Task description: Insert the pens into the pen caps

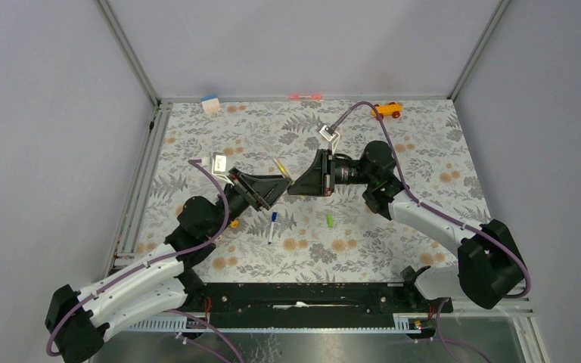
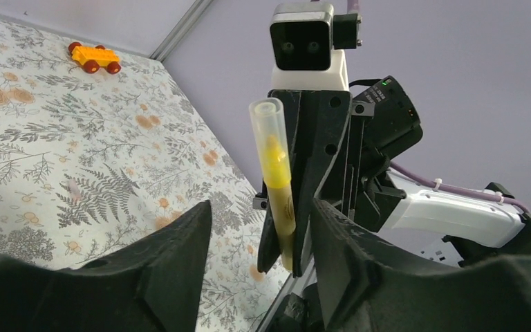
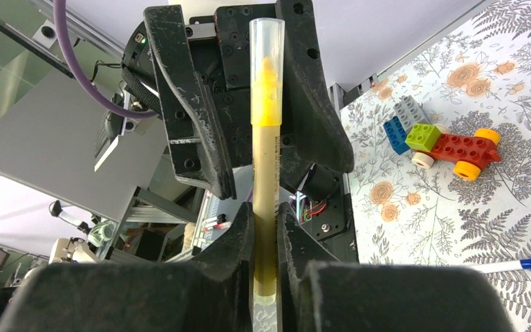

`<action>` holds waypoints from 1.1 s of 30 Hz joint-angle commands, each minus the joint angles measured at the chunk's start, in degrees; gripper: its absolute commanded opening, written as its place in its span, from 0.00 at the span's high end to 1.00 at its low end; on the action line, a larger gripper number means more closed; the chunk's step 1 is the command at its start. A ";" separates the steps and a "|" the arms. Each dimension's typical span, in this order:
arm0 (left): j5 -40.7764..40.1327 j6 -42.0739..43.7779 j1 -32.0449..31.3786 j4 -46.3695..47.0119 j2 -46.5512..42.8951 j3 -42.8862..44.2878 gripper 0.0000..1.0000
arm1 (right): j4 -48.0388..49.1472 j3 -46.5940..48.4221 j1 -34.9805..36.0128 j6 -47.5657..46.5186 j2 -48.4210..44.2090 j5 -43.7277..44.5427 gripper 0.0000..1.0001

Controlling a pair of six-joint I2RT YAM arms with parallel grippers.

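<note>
Our left arm (image 1: 144, 280) and right arm (image 1: 431, 219) reach inward and the claws meet tip to tip. Our right gripper (image 3: 264, 211) is pinched tight on a pen (image 3: 265, 166). Our left gripper (image 2: 259, 207) faces it, jaws parted, one finger on each side of the right claw's front.

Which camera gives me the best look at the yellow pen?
The right wrist view: the yellow pen shows large and nearly full length, with the clear cap over its tip, clamped in the right gripper. The left wrist view shows it smaller, lower end hidden; the top view shows only a sliver.
</note>
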 commanded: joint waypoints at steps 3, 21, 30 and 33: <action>1.62 0.17 -0.17 4.98 1.87 4.13 0.61 | 2.09 0.17 2.16 -0.79 1.14 -1.51 1.00; -9.78 -1.52 -0.17 -16.18 -0.47 4.58 1.00 | -31.42 3.75 2.19 -23.72 -7.22 19.30 0.01; -13.19 0.65 -0.17 -32.98 5.82 9.11 1.00 | -52.14 8.86 2.13 -28.16 -9.26 33.31 0.00; -13.30 1.67 -0.17 -36.61 10.04 11.27 1.00 | -54.19 8.67 2.11 -28.38 -10.75 34.78 0.00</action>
